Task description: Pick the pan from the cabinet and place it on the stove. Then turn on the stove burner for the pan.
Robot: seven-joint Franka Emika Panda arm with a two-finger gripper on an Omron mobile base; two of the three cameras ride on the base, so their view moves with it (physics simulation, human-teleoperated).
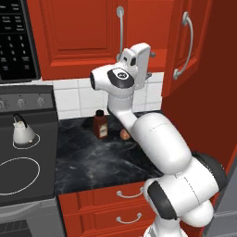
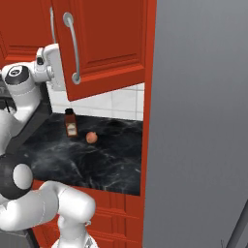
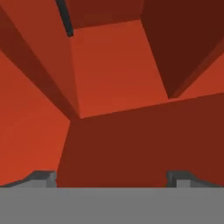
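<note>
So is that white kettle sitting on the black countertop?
No, the white kettle stands on a ring of the stove, left of the dark countertop.

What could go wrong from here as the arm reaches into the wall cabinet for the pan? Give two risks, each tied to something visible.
1. The open right door of the cabinet hangs close beside the hand, so a swing could knock it.
2. The hand view shows just a thin dark strip at the top edge, possibly the pan handle; the open gripper may be aimed off it and miss.
</note>
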